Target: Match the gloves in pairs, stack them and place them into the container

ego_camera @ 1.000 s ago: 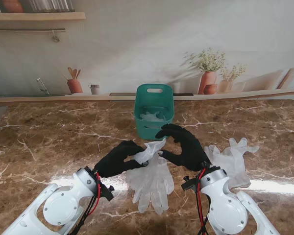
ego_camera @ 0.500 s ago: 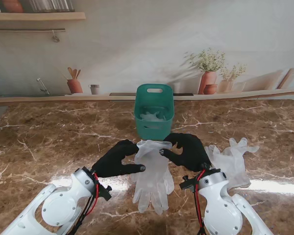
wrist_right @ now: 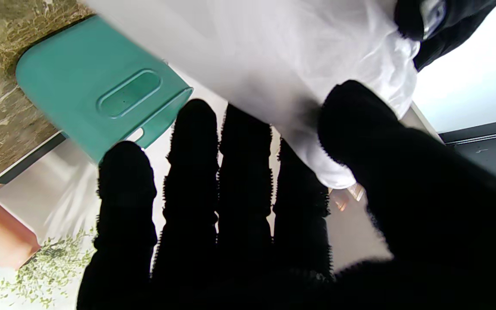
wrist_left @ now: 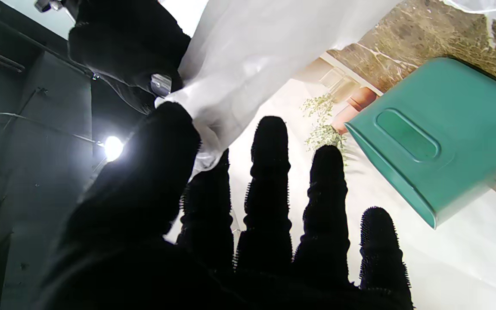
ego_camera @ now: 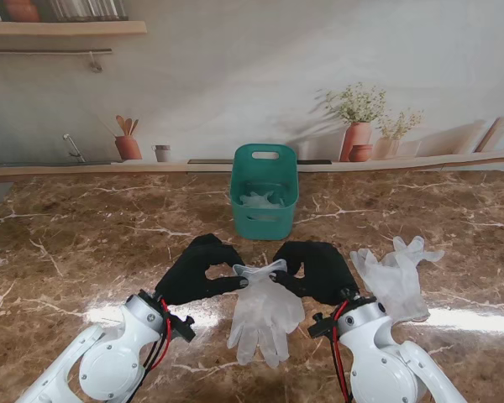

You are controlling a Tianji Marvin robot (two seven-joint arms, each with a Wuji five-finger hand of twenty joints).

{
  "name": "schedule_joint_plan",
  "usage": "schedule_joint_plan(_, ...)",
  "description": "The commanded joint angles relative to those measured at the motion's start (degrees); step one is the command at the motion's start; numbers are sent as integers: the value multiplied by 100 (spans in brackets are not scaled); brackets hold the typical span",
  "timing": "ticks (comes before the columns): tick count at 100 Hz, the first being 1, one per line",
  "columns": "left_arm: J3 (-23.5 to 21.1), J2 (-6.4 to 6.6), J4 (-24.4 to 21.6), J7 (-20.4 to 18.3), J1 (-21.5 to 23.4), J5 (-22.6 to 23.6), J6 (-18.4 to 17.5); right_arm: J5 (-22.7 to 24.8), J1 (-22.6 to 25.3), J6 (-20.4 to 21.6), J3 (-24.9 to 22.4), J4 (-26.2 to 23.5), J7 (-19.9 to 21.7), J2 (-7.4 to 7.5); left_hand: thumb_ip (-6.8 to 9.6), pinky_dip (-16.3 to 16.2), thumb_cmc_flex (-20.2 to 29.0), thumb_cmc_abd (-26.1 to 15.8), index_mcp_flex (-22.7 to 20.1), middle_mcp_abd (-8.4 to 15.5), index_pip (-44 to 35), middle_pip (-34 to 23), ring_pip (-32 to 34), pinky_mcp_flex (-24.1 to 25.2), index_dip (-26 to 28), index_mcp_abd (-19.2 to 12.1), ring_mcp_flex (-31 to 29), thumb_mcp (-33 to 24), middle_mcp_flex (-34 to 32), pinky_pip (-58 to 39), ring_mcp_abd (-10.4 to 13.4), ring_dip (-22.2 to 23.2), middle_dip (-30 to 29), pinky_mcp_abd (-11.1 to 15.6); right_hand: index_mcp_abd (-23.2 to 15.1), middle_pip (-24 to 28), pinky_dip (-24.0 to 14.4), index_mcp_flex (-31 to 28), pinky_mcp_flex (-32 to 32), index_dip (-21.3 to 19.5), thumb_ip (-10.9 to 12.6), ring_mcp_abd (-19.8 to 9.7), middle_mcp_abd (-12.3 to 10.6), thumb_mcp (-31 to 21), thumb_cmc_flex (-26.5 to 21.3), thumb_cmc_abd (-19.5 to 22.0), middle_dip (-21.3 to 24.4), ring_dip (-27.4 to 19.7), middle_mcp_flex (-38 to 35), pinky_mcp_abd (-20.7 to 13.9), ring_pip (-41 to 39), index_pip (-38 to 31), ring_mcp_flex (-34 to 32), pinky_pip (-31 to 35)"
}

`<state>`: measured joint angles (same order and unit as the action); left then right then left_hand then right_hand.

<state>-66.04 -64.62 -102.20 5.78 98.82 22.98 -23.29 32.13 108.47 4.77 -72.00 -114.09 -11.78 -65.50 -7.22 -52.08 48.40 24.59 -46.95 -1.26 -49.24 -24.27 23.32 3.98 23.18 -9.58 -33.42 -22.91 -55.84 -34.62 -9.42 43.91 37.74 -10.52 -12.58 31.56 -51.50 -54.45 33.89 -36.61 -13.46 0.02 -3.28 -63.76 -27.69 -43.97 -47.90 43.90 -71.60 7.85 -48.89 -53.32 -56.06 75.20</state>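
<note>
Nearest the table's front edge, a translucent glove pair point(ego_camera: 265, 312) hangs with its fingers draping onto the marble table point(ego_camera: 84, 243), near the middle of that edge. The left hand point(ego_camera: 200, 270) pinches one cuff corner between thumb and forefinger, and the right hand point(ego_camera: 315, 269) pinches the other, stretching the cuff between them. Another loose glove heap point(ego_camera: 396, 275) lies just right of the right hand. Farther back, at mid-table, stands the green container point(ego_camera: 265, 201), holding gloves already.

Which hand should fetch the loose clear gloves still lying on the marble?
Right hand: the loose clear gloves lie just beside it. The left hand sits across the held translucent glove.
</note>
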Motion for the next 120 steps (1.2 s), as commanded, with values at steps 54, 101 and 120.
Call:
schedule_joint_plan(54, -1137, 502, -1472, -2198, 1340, -717, -314, -59, 1505, 1035, -549, -860, 631, 163, -122, 401, 389, -830, 203, -72, -108, 33, 860, -372, 1049, 493, -1485, -9, -1693, -1708, -92, 215, -1585, -34, 25, 32, 331, -216, 701, 439, -253, -17, 44, -11, -91, -257, 447, 45, -737, -9, -301, -277, -847, 968)
schedule_joint_plan(101, -681, 506, -682, -2511, 600, -991, 562, -390, 818, 99, -193, -336, 854, 161, -110, 370, 508, -840, 229, -157, -186, -70, 986, -394, 1171, 669, -1549, 85, -1810, -1810, -174, 293, -1588, 17, 155, 184, 429, -286, 967, 829, -279, -3, 43, 108, -100, -162, 539, 91, -1057, -21, -512, -289, -1151, 1286)
schedule_joint_plan(120, -244, 436, -58, -2367, -96, -758, 1175, -586, -148, -465, 268, 460, 817, 105, -112, 334, 527, -829, 243, -230, -191, -103, 1049, -353, 1176, 735, -1471, 63, -1777, -1877, -225, 333, -1582, 47, 185, 251, 470, -249, 787, 914, -285, 7, 66, 124, -129, -102, 546, 174, -1041, -31, -677, -355, -1002, 1310)
